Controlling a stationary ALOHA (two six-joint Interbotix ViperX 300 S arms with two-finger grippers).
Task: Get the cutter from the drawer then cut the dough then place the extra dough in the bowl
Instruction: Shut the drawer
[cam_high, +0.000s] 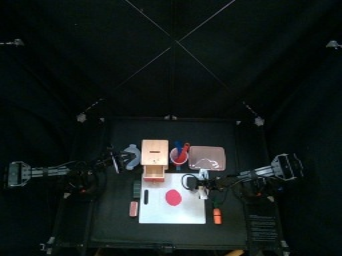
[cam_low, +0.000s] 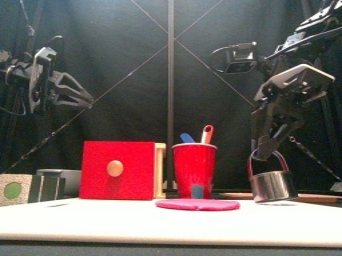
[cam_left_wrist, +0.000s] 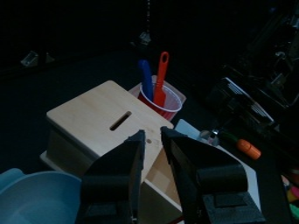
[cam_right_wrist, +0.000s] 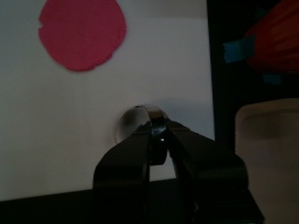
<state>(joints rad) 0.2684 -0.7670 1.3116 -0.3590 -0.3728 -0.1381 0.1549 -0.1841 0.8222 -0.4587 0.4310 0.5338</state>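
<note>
Table (cam_high: 107, 230): front view shows cutter (cam_low: 273, 185) whole, hanging from right jaws.

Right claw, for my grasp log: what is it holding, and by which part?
The right claw holds the metal cutter by its wire handle; the left claw holds nothing.

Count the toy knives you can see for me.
2. The blue knife and the red knife both stand in the red cup, next to the wooden box. More could be hidden behind the box.
</note>
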